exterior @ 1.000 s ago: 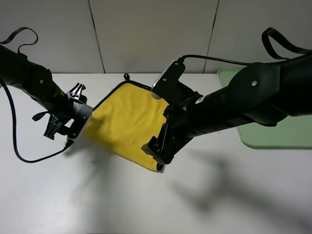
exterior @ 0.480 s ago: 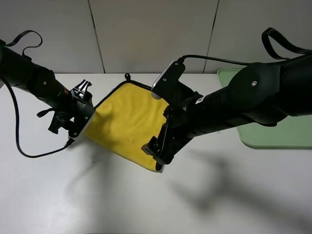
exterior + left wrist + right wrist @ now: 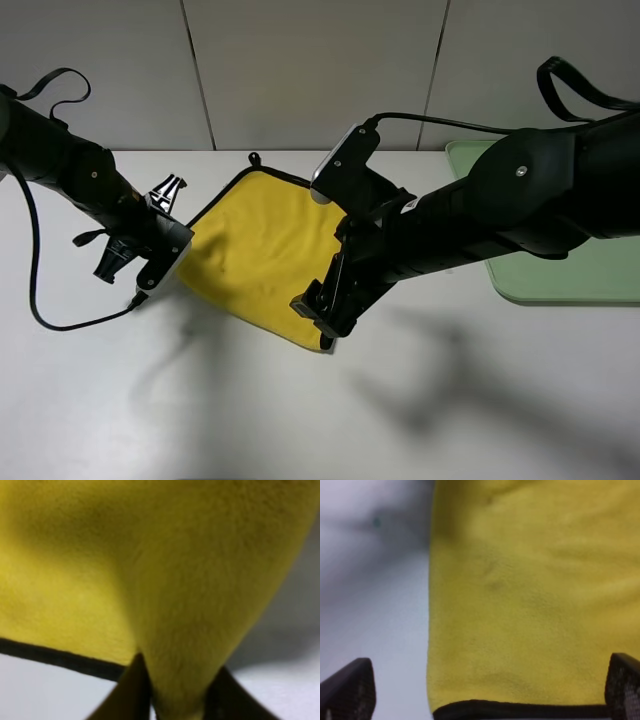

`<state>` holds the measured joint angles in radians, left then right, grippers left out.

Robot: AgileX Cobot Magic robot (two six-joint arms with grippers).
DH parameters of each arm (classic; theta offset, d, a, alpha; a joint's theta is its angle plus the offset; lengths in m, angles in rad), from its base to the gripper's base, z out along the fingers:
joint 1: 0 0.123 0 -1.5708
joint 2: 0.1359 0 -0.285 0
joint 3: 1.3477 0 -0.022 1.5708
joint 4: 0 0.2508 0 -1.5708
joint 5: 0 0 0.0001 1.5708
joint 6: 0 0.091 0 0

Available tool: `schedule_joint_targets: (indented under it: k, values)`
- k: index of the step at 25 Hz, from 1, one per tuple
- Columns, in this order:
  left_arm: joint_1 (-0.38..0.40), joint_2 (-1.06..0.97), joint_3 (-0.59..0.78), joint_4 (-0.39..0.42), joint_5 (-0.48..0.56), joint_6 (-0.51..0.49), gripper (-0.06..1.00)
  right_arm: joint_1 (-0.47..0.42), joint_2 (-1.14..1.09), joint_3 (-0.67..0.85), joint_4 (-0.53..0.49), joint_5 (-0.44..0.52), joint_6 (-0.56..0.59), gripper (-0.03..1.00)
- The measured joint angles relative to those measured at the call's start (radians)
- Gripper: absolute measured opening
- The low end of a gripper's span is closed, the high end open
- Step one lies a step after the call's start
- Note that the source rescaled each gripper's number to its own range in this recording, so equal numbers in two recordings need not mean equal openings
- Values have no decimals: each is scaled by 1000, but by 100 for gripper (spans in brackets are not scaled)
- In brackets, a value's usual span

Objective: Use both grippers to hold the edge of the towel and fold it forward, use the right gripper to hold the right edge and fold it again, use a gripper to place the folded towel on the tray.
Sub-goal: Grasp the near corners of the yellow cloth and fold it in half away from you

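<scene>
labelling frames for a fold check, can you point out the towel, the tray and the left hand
towel (image 3: 262, 238), exterior high view, middle of the yellow cloth
tray (image 3: 585, 275), exterior high view, bare green floor near its front rim
left hand (image 3: 175, 697), left wrist view, between the fingertips pinching the towel

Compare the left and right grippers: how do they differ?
The left gripper is shut, pinching the towel; the right gripper stands wide open, holding nothing. The left gripper is at the towel's left corner, the right gripper at its near corner. Both are black, at its border.
</scene>
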<state>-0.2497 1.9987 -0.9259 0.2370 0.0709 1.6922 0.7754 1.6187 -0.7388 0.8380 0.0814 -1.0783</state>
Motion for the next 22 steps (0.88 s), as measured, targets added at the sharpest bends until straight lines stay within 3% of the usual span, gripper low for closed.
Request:
schedule_joint_targets:
  k: [3, 13, 22]
  values:
    - [0, 2, 0, 0, 5, 0, 1, 0, 0, 0, 0, 1, 0, 100]
    - [0, 2, 0, 0, 6, 0, 0, 14, 20, -1, 0, -8, -13, 100]
    - [0, 2, 0, 0, 5, 0, 0, 87, 188, -68, -1, -146, -28, 100]
